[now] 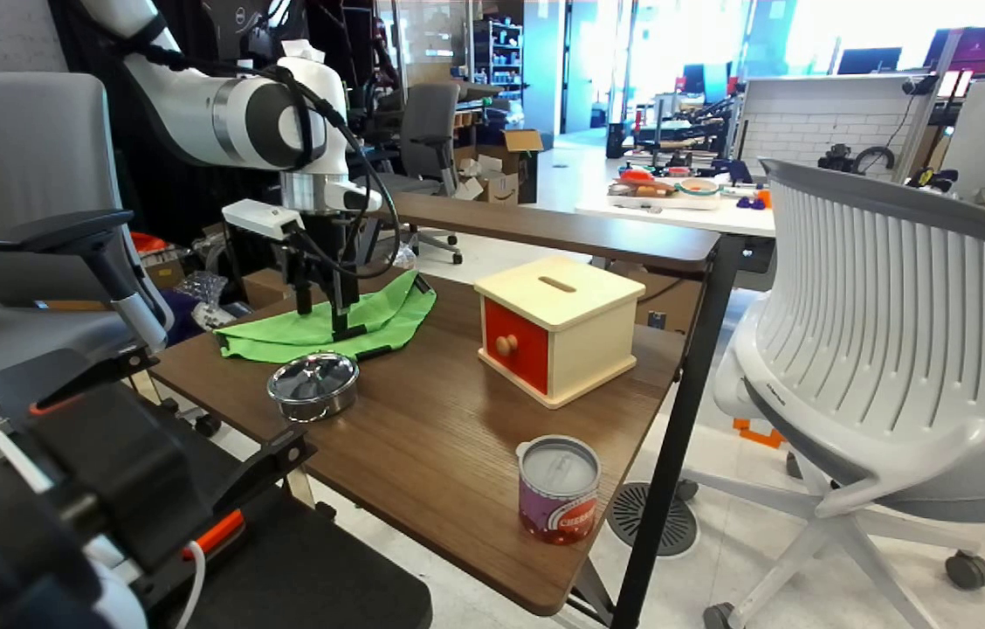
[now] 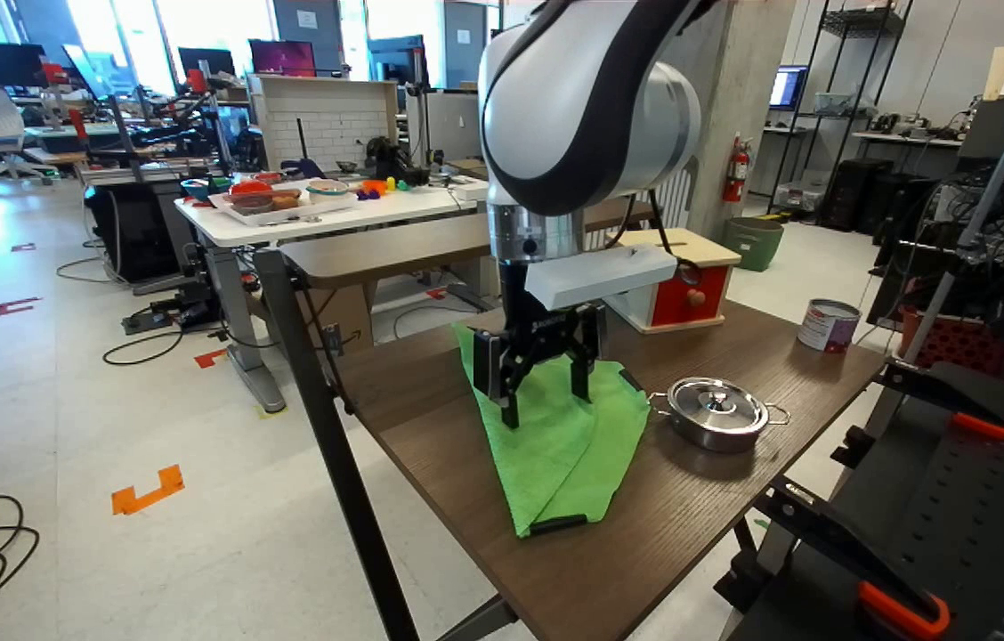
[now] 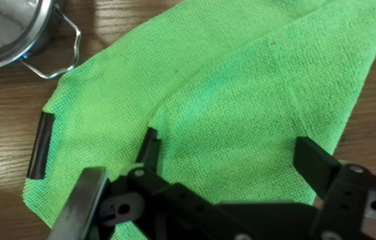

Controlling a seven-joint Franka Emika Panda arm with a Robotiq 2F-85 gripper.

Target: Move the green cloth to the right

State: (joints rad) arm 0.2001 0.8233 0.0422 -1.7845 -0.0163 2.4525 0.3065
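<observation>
In an exterior view, a rumpled lime-green fabric cloth point(image 1: 309, 336) lies at the left end of a brown table point(image 1: 431, 415), a round, lidded steel pot point(image 1: 313, 386) just beside it. Over the cloth a black two-fingered gripper point(image 1: 322, 321) points down, fingers spread, holding nothing, seemingly to gather a fold. Farther right stand a red-fronted pale wooden box point(image 1: 584, 349) and a purple can point(image 1: 556, 494).
</observation>
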